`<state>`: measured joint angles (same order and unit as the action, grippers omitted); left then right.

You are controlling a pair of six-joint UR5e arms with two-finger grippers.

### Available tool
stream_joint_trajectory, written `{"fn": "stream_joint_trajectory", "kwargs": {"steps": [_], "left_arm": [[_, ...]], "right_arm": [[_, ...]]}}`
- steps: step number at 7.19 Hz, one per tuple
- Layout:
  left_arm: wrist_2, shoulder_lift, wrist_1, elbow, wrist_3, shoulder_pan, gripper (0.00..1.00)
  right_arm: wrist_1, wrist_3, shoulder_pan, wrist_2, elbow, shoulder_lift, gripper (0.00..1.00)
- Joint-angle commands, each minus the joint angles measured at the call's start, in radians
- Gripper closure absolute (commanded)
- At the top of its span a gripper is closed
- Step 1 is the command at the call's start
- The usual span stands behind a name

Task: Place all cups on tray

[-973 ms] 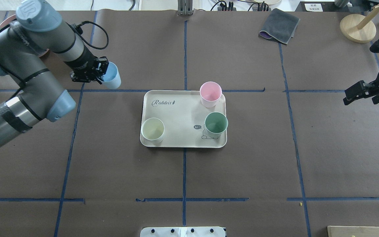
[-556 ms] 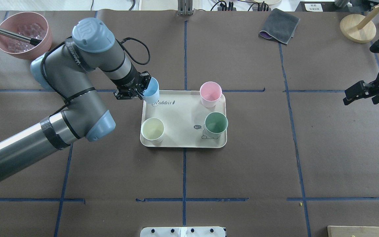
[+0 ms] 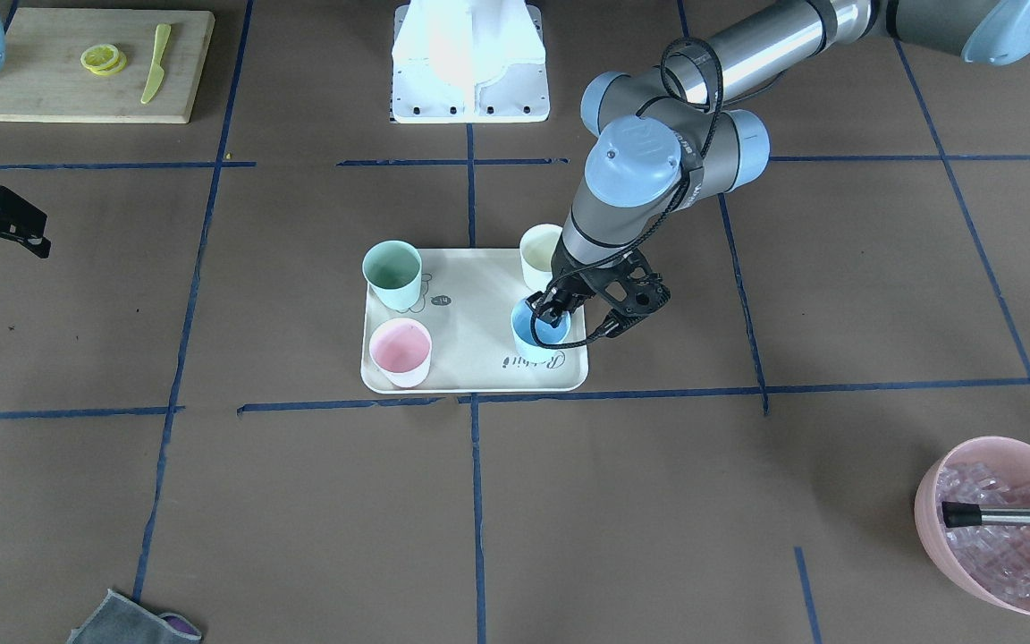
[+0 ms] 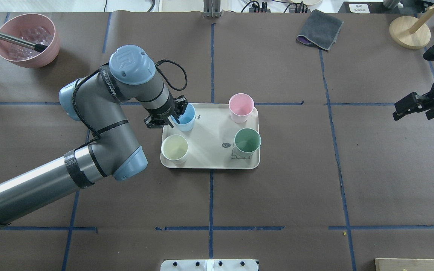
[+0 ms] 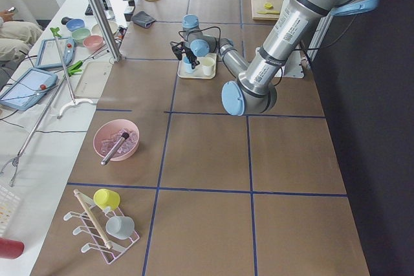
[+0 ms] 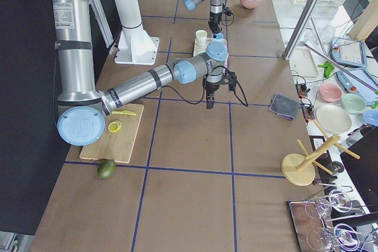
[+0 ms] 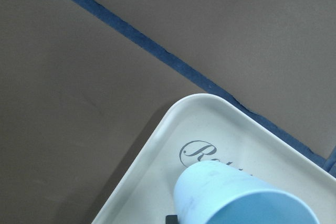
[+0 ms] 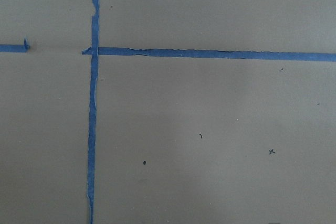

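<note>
The cream tray (image 4: 209, 130) lies mid-table and also shows in the front view (image 3: 470, 335). On it stand the pink cup (image 4: 241, 107), the green cup (image 4: 247, 141) and the yellow cup (image 4: 174, 148). My left gripper (image 4: 175, 116) is opening at the rim of the blue cup (image 4: 185, 118), over the tray's far-left corner by the "Rabbit" script. The left wrist view shows this cup (image 7: 236, 195) over the tray (image 7: 157, 140). I cannot tell whether it touches the tray. My right gripper (image 4: 403, 109) is open and empty at the right edge.
A pink bowl (image 4: 26, 39) of ice cubes with a metal tool in it stands far left. A grey cloth (image 4: 320, 30) and a wooden stand (image 4: 409, 32) are far right. A cutting board (image 3: 90, 63) with a lemon slice and a knife lies near the robot's right side.
My left arm has carried the blue cup rightward, from the bare table left of the tray to over the tray's far-left corner, and lowered it. The right arm has not moved.
</note>
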<state>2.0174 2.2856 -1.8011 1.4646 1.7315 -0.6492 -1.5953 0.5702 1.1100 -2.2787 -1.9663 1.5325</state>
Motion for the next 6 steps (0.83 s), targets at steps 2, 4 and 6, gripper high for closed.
{"fn": "stream_joint_trajectory", "kwargs": {"steps": [2, 4, 6], "left_arm": [[0.059, -0.023, 0.041, 0.023, -0.094, -0.065, 0.0], [0.142, -0.151, 0.162, 0.203, -0.314, -0.147, 0.0], [0.205, -0.309, 0.27, 0.369, -0.694, -0.263, 0.0]], "right_arm": [[0.0, -0.001, 0.001, 0.002, 0.001, 0.0, 0.0], [0.002, -0.027, 0.019, -0.001, 0.003, 0.015, 0.0], [-0.012, -0.181, 0.089, -0.013, 0.007, 0.058, 0.0]]}}
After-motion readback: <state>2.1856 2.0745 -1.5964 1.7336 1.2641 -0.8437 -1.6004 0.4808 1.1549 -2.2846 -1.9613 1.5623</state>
